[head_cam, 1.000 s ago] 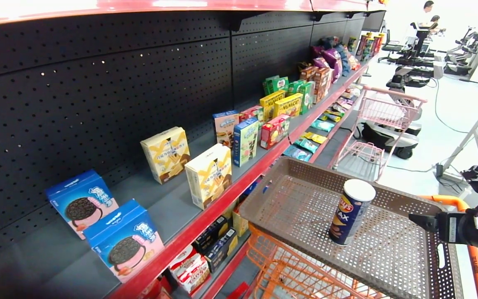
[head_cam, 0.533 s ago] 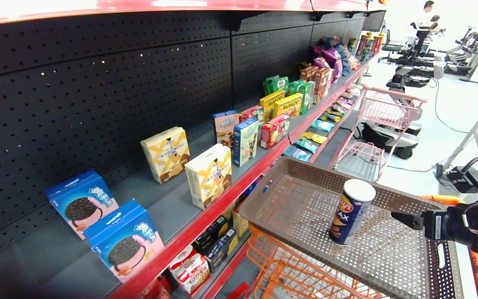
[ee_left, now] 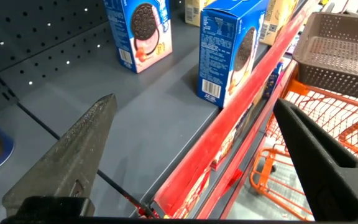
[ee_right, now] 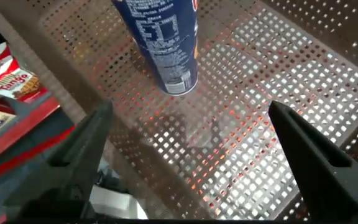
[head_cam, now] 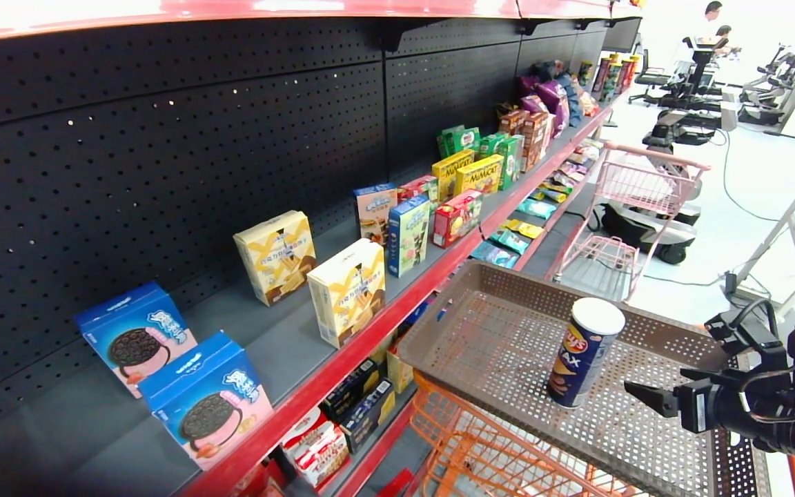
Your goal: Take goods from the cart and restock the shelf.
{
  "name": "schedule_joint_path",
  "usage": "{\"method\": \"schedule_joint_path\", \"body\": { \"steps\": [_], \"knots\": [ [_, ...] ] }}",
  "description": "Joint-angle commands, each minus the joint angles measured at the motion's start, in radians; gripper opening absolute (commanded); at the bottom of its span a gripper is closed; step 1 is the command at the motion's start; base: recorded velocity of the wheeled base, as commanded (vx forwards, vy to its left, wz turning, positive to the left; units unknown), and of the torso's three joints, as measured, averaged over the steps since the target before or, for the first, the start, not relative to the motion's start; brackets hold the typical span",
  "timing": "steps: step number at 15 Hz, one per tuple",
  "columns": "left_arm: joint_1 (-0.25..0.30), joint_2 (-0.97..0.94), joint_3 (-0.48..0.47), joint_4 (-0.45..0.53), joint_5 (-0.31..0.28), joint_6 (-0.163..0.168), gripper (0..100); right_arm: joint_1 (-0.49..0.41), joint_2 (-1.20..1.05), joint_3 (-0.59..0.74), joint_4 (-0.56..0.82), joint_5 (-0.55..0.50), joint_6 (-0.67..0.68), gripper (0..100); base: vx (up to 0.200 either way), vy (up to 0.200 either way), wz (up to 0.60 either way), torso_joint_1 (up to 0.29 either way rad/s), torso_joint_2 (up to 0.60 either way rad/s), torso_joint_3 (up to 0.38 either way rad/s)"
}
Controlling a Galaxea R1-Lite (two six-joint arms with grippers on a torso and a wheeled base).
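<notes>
Closest in, the left tool [ee_left: 194, 102] hangs with its jaws spread wide and nothing between them, over the front of the shelf [ee_left: 104, 112], right about where the grey deck meets the red edge strip. The right tool [head_cam: 653, 395] is wide open too and holding nothing. It sits low over the brown perforated tray [head_cam: 494, 331] on top of the orange cart [head_cam: 466, 442], pointing at the can of chips [head_cam: 584, 352] but with a clear gap to it. The can stands upright near the middle of the tray, white lid up, and in the right wrist view its blue base [ee_right: 160, 43] lines up roughly between the two fingers, just ahead of them. On the shelf, two blue cookie boxes come first, the front one [head_cam: 208, 397] near the red edge and the second [head_cam: 136, 336] set back toward the pegboard. A bit further along are two pale yellow boxes, one forward [head_cam: 346, 290] and one behind it [head_cam: 275, 255], both upright. After that come a blue and green box [head_cam: 408, 235], a red box [head_cam: 456, 217], yellow boxes [head_cam: 478, 174], green ones, then purple bags [head_cam: 549, 96] way down the row. The shelf below has red and white packs [head_cam: 315, 442]. A pink cart [head_cam: 639, 186] is parked well beyond the orange one.
</notes>
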Motion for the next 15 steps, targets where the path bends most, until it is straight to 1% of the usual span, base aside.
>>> {"method": "schedule_joint_path", "body": {
  "steps": [1, 2, 3, 5, 8, 9, 11, 13, 15],
  "knots": [
    [0.001, 0.000, 0.000, 0.000, 0.000, 0.000, 100, 0.002, 0.095, 0.016, -0.079, 0.001, -0.035, 100, 0.000, 0.000, 0.00, 0.000, 0.00, 0.000],
    [0.001, 0.000, 0.000, 0.000, 0.000, 0.000, 100, -0.001, 0.110, 0.027, -0.108, 0.002, -0.045, 100, 0.000, 0.000, 0.00, 0.000, 0.00, 0.000],
    [0.001, 0.000, 0.000, 0.000, 0.000, 0.000, 100, -0.007, 0.162, 0.037, -0.173, 0.005, -0.067, 100, 0.000, 0.000, 0.00, 0.000, 0.00, 0.000],
    [0.001, 0.000, 0.000, 0.000, 0.000, 0.000, 100, -0.004, 0.193, 0.043, -0.220, 0.013, -0.067, 100, 0.000, 0.000, 0.00, 0.000, 0.00, 0.000],
    [0.001, 0.000, 0.000, 0.000, 0.000, 0.000, 100, -0.021, 0.254, 0.030, -0.303, 0.113, -0.070, 100, 0.000, 0.000, 0.00, 0.000, 0.00, 0.000],
    [0.001, 0.000, 0.000, 0.000, 0.000, 0.000, 100, -0.022, 0.274, 0.033, -0.332, 0.120, -0.070, 100, 0.000, 0.000, 0.00, 0.000, 0.00, 0.000],
    [0.001, 0.000, 0.000, 0.000, 0.000, 0.000, 100, -0.024, 0.296, 0.019, -0.358, 0.123, -0.073, 100, 0.000, 0.000, 0.00, 0.000, 0.00, 0.000],
    [0.001, 0.000, 0.000, 0.000, 0.000, 0.000, 100, -0.024, 0.309, -0.012, -0.357, 0.123, -0.096, 100, 0.000, 0.000, 0.00, 0.000, 0.00, 0.000],
    [0.001, 0.000, 0.000, 0.000, 0.000, 0.000, 100, -0.022, 0.332, -0.075, -0.349, 0.122, -0.122, 100, 0.000, 0.000, 0.00, 0.000, 0.00, 0.000]
  ]
}}
